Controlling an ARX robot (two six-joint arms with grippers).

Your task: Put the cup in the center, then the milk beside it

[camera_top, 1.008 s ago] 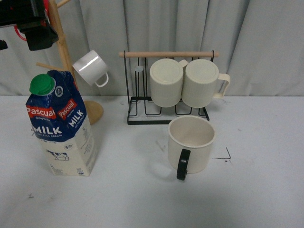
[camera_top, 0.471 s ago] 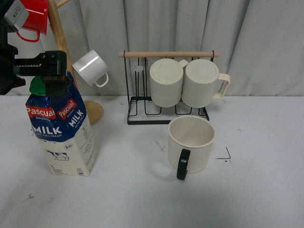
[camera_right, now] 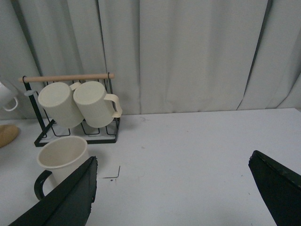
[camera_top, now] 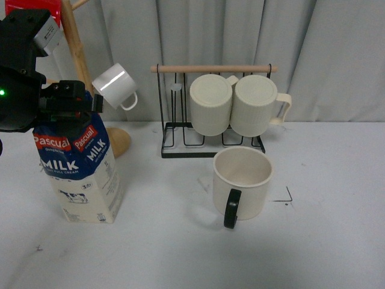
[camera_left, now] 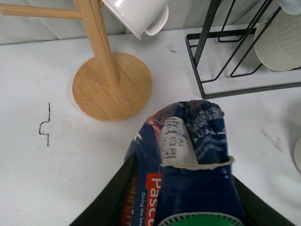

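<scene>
The cup stands upright on the white surface, with its opening upward and its black handle turned toward the robot. It is on the center, just to the left of a small black corner mark. Behind it stands a black wire rack with a wooden bar on top. This rack carries two ribbed cream mugs lying on their sides, touching each other.

The milk is upright on the left part of the surface, well apart from the cup. The left claw is at the top of the carton and hides the cap in the front view. In the left wrist view, its two dark fingers stand one on each side of the blue top, and the green cap shows between them. I cannot tell whether the fingers press the carton or are only close to it.

Behind the milk is a wooden mug tree with a round base. A small white mug hangs on it, and a red mug is partly visible at the top.

The right claw is spread wide and holds nothing. It hangs over bare surface to the right of the cup.
</scene>
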